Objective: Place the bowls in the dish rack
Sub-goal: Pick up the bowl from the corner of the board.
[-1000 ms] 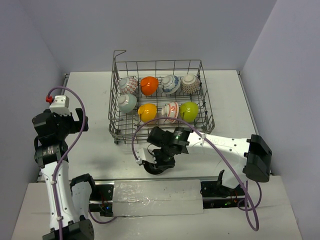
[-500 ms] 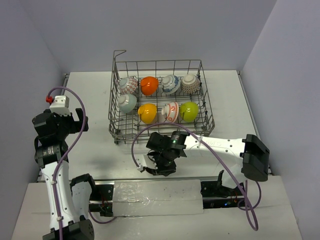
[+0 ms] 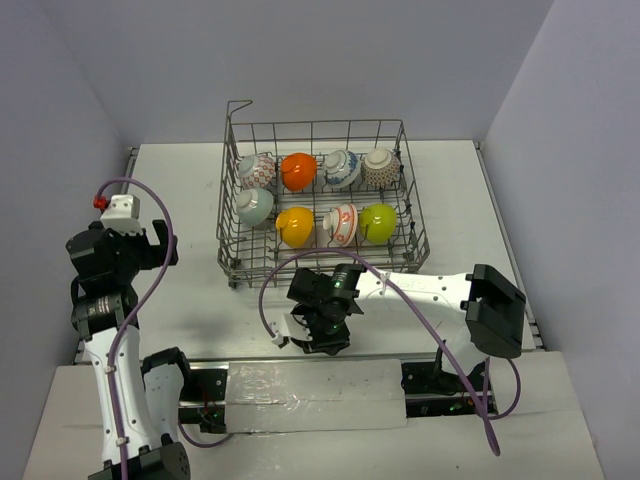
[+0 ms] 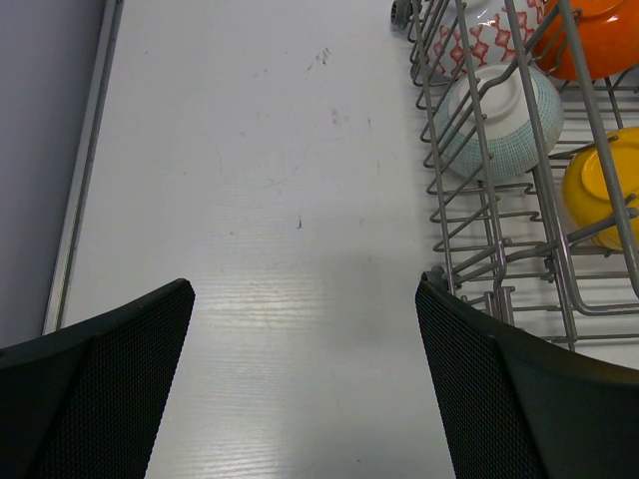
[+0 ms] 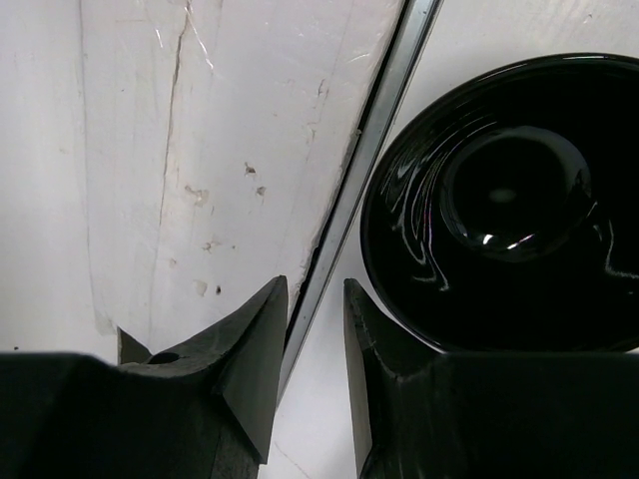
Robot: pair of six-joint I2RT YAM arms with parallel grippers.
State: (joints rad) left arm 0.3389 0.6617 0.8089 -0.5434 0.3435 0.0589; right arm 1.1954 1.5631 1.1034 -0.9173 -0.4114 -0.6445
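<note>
Bowls [image 3: 341, 168] are counted at nine: one on the surface [image 4: 250, 200] and eight in the single dish rack [image 3: 412, 215], a grey wire basket with a raised loop at its far left corner.

Nearest, at the surface's near edge, a glossy black bowl [image 5: 509, 200] is seen just beside the right pincer [image 5: 315, 299]. Its fingers are parted narrowly with nothing pinched, and only a metal strip [image 5: 371, 165] shows in the gap. The bowl's sheen and round inner ring are shown by the right wrist view alone, as from above it is largely covered by the arm.

To the left, the left pincer [image 4: 303, 319] is spread wide over the surface.

Farther off, the rack's front row holds a pale teal bowl [image 3: 254, 206], a yellow bowl [image 3: 295, 224], a red-and-white bowl [image 3: 342, 222] and a lime green bowl [image 3: 378, 222]. Behind them are racked a red-diamond bowl [image 3: 257, 170], an orange bowl [image 3: 298, 170], a blue-patterned bowl [image 3: 341, 168] and a white-patterned bowl [image 3: 380, 167]. The teal crosshatch is resolved only in the left wrist view.
</note>
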